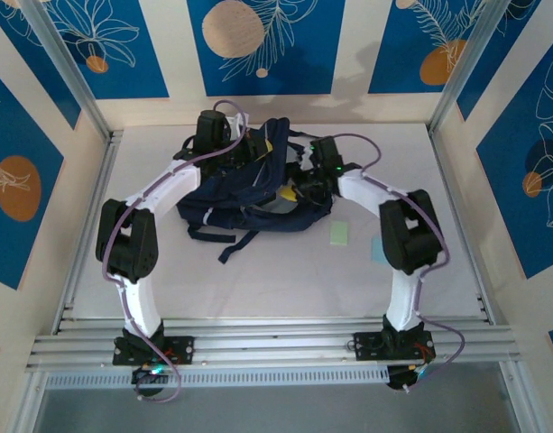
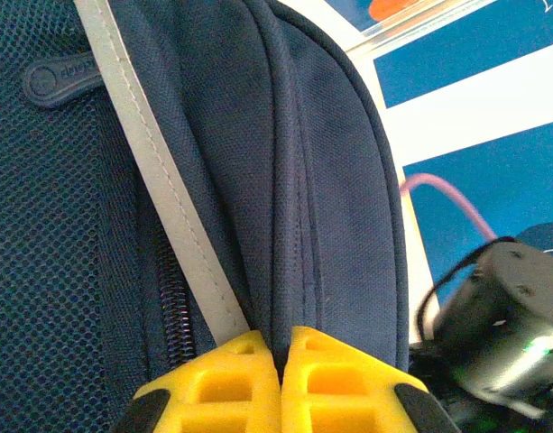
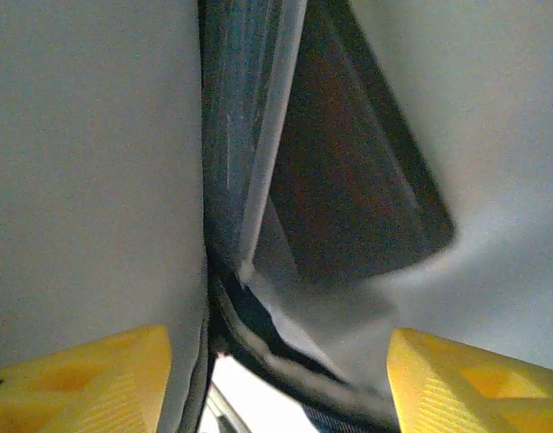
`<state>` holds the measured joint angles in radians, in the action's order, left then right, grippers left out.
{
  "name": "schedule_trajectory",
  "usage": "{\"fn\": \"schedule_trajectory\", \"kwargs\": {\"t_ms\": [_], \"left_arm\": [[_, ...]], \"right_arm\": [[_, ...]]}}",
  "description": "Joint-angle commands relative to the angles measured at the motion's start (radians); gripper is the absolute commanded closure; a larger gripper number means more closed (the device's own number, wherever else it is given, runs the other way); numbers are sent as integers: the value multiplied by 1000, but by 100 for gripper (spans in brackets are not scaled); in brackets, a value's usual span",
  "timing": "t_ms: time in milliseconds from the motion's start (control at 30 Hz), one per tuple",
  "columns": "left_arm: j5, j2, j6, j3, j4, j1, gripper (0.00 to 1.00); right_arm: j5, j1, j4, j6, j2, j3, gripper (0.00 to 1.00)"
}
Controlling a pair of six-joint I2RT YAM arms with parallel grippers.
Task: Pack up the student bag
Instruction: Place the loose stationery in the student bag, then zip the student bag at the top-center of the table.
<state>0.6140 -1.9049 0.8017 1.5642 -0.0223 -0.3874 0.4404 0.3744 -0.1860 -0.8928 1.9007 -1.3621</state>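
Observation:
The student bag point(image 1: 249, 194), dark navy with pale stripe panels and black straps, lies at the back middle of the table. My left gripper point(image 1: 243, 146) is at its far top edge. In the left wrist view the yellow fingers point(image 2: 282, 347) are shut on a navy fabric fold of the bag point(image 2: 330, 180), beside a grey stripe and a zip. My right gripper point(image 1: 300, 185) is at the bag's right side. Its fingers point(image 3: 276, 379) stand wide open inside the bag, among grey lining point(image 3: 87, 162), with a dark flat thing point(image 3: 348, 198) ahead of them.
A pale green flat item point(image 1: 339, 234) lies on the white table right of the bag, and a pale blue one point(image 1: 377, 248) sits partly under the right arm. Something yellow point(image 1: 285, 192) shows at the bag's opening. Metal frame posts border the table.

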Motion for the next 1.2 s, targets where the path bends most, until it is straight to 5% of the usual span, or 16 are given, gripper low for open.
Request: {"fn": "schedule_trajectory", "kwargs": {"t_ms": [0, 200, 367, 500, 600, 967, 1167], "left_arm": [[36, 12, -41, 24, 72, -13, 100], [19, 2, -47, 1, 73, -16, 100], [15, -6, -31, -22, 74, -21, 100], [-7, 46, -24, -93, 60, -18, 59], [-48, 132, -18, -202, 78, -7, 44], [-258, 498, 87, -707, 155, 98, 32], [-362, 565, 103, -824, 156, 143, 28]], "right_arm": [[-15, -45, -151, 137, -123, 54, 33], [-105, -105, -270, 210, -284, 189, 32], [-238, -58, -322, 233, -420, 258, 32], [-334, 44, -337, 233, -464, 268, 31], [-399, 128, -343, 236, -451, 253, 31], [-613, 394, -258, 206, -294, 162, 39], [-743, 477, -181, 216, -161, 80, 48]]}}
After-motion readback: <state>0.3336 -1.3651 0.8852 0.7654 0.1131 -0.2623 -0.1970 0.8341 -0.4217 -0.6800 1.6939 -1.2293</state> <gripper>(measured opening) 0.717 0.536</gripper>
